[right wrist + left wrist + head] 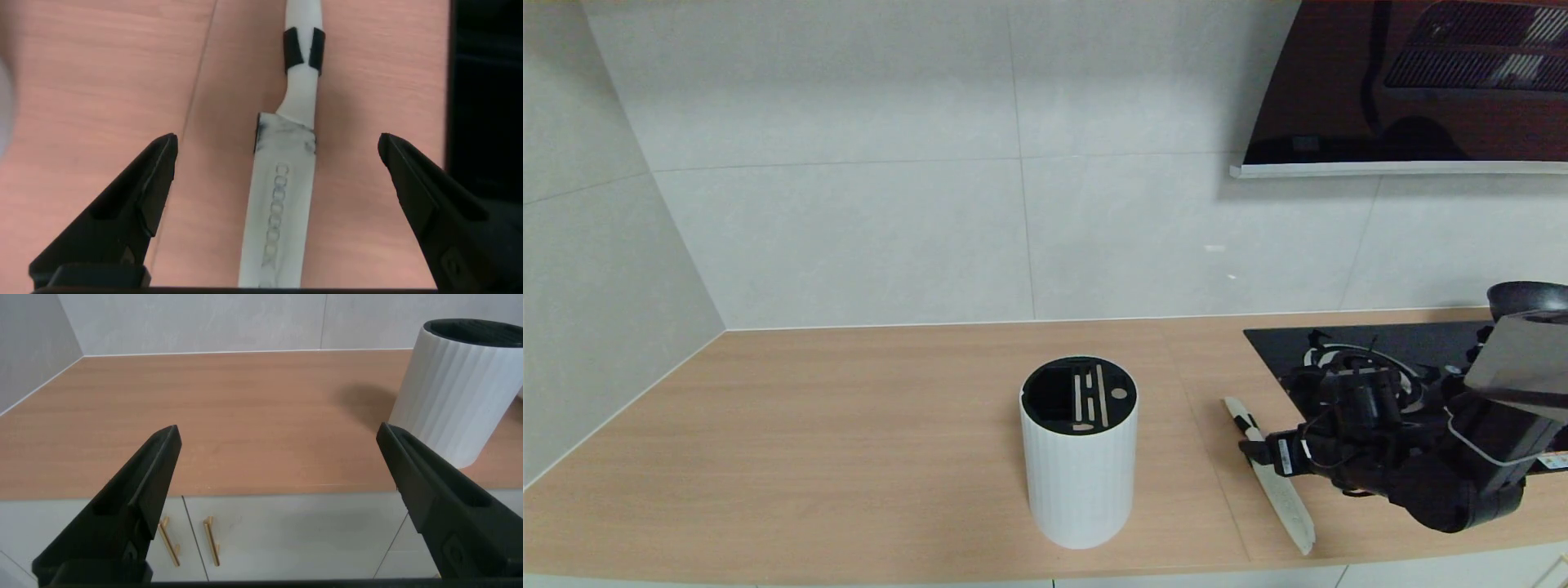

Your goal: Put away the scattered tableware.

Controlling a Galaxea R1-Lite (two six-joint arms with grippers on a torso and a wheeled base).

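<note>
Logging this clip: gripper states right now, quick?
Left gripper: open, empty.
Right gripper: open over the knife, not gripping it.

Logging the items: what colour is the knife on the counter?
The knife is white with a black band on its handle; right wrist view shows it best.

Nothing in these views can be read as text, a number or a sign. The white knife (282, 204) has a row of small ring-like marks along its blade, at the lower middle of the right wrist view, too blurred to read. In the head view, lower right, a small white label (1285, 455) on the right hand (276, 145) carries print too small to read.
</note>
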